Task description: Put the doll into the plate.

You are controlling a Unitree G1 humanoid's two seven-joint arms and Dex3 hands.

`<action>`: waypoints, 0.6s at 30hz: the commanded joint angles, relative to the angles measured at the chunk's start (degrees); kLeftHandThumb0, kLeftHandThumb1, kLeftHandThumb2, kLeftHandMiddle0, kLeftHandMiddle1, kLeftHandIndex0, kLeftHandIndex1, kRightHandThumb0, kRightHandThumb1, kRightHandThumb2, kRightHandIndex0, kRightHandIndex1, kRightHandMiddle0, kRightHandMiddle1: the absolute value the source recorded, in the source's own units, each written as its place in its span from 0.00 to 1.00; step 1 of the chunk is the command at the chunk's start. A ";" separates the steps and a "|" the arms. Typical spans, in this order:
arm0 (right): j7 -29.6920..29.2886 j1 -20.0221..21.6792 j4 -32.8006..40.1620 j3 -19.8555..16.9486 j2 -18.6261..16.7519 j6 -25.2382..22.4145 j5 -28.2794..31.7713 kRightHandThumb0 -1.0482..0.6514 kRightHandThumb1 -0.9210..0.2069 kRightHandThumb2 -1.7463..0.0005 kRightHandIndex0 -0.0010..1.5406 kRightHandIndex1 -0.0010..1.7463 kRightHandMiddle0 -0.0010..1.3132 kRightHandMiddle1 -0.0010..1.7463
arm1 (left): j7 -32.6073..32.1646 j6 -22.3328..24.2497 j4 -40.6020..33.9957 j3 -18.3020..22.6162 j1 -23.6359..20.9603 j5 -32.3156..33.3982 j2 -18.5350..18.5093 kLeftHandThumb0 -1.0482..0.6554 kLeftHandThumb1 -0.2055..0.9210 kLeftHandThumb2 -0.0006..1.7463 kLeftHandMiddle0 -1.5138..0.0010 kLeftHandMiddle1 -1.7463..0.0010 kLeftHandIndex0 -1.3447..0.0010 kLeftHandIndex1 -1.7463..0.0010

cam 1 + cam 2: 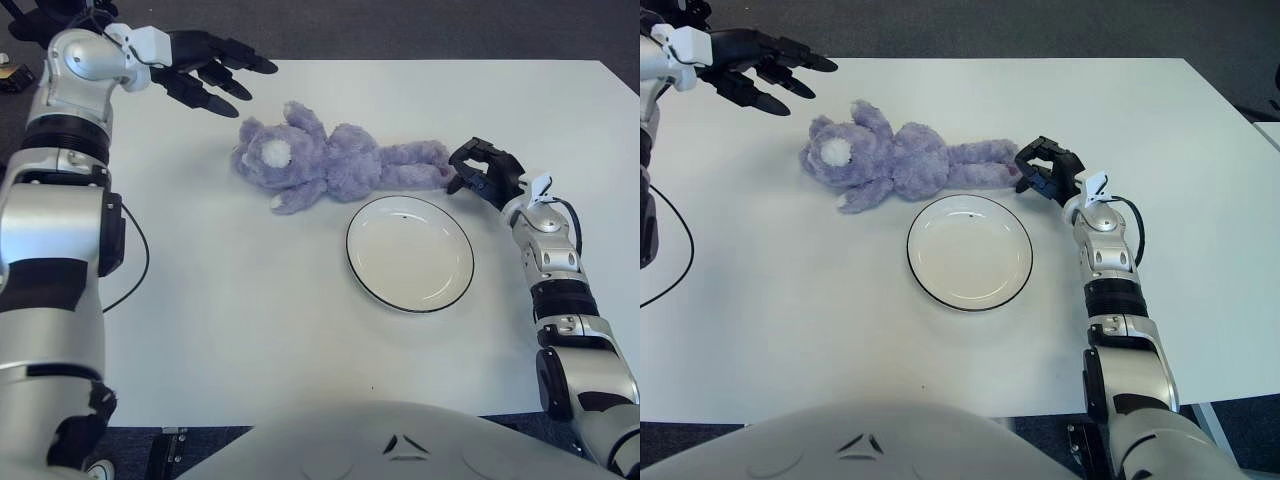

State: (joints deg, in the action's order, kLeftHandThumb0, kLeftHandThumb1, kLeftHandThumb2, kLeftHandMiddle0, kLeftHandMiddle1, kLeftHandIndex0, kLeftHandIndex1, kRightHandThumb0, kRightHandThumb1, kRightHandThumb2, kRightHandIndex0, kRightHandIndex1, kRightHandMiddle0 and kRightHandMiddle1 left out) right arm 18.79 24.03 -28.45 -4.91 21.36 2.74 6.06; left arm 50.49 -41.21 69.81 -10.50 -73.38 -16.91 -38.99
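The purple doll (325,160) is laid on its side across the white table (250,320), its head toward the robot's left and its legs stretched toward the right; it is placed just behind the plate (410,253), outside the rim, and the plate, white with a dark edge, is seen bare; the doll's foot end is gripped by the right hand (483,171), whose fingers are curled around it; the left hand (205,72) is held above the table's far left corner, apart from the doll's head, with its fingers spread wide and nothing held.
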 commanded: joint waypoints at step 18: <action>3.17 -2.96 -2.58 2.26 0.12 -2.27 -1.68 0.40 0.00 0.82 0.55 0.80 0.32 0.87 | -10.41 2.59 -0.37 -7.30 -4.98 -11.16 -1.82 0.23 1.00 0.02 0.59 1.00 0.60 0.99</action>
State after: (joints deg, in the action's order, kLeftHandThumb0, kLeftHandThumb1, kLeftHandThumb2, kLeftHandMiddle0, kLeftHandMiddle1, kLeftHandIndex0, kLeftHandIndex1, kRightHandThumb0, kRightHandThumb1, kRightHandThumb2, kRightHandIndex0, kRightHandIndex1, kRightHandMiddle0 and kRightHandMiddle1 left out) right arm 20.48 24.08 -28.41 -4.51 21.73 2.94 6.05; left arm 42.04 -39.21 69.91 -16.50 -76.76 -26.18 -40.03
